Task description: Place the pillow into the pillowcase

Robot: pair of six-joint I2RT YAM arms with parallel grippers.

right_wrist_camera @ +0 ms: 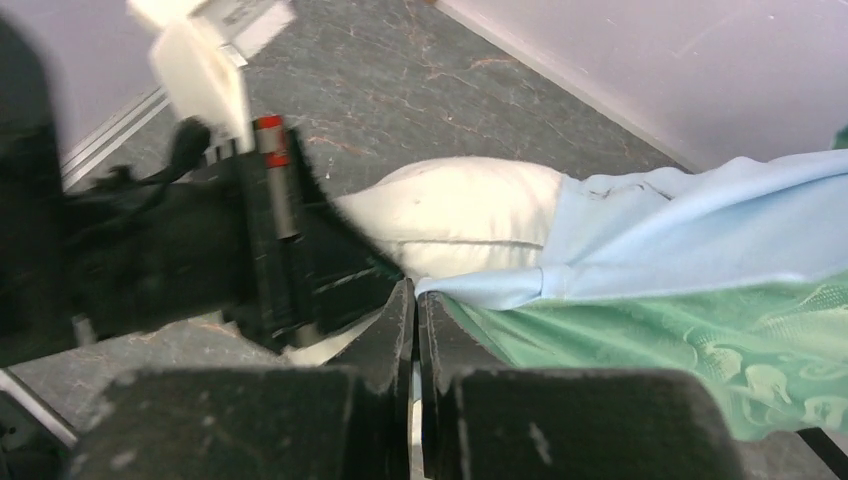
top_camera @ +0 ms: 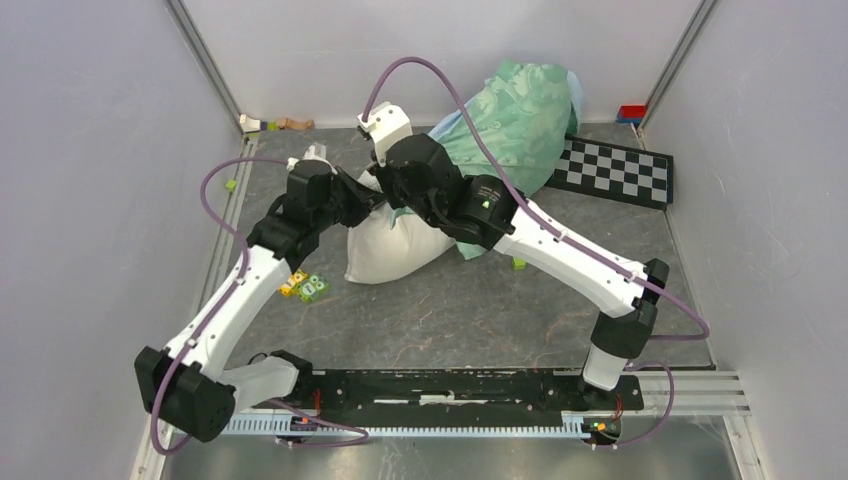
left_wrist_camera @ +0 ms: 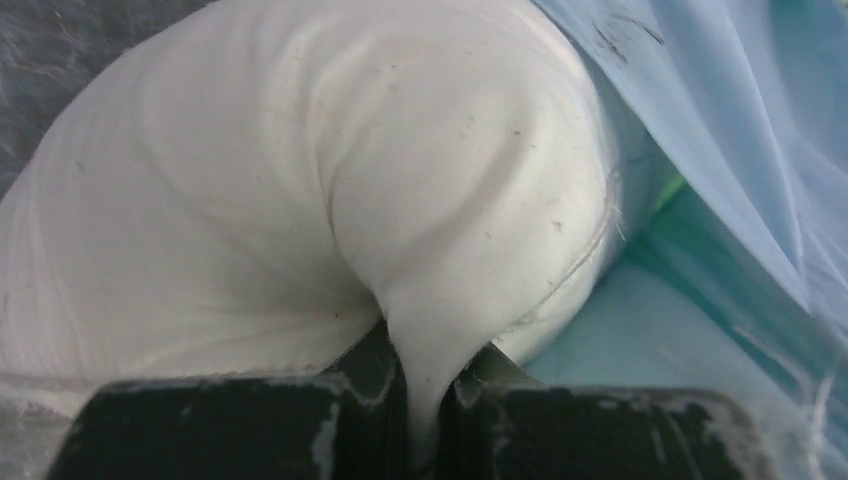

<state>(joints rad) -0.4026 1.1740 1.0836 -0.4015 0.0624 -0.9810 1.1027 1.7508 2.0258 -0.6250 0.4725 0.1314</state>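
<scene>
The off-white pillow (top_camera: 392,252) lies at the table's middle, its far end under both wrists. The pillowcase (top_camera: 515,115), mint green with a light-blue edge, is heaped behind it against the back wall. My left gripper (left_wrist_camera: 428,400) is shut on a pinched fold of the pillow (left_wrist_camera: 300,180), with blue pillowcase fabric (left_wrist_camera: 720,110) to its right. My right gripper (right_wrist_camera: 416,300) is shut on the pillowcase's light-blue hem (right_wrist_camera: 500,288), right beside the pillow's end (right_wrist_camera: 460,210) and the left gripper's black body (right_wrist_camera: 180,260). In the top view both grippers (top_camera: 372,190) meet at the pillow's far end.
A black-and-white checkerboard (top_camera: 612,170) lies at the back right, partly under the pillowcase. Small coloured blocks (top_camera: 303,287) lie left of the pillow, one green block (top_camera: 519,263) right of it, others at the back wall (top_camera: 272,124). Grey walls enclose three sides.
</scene>
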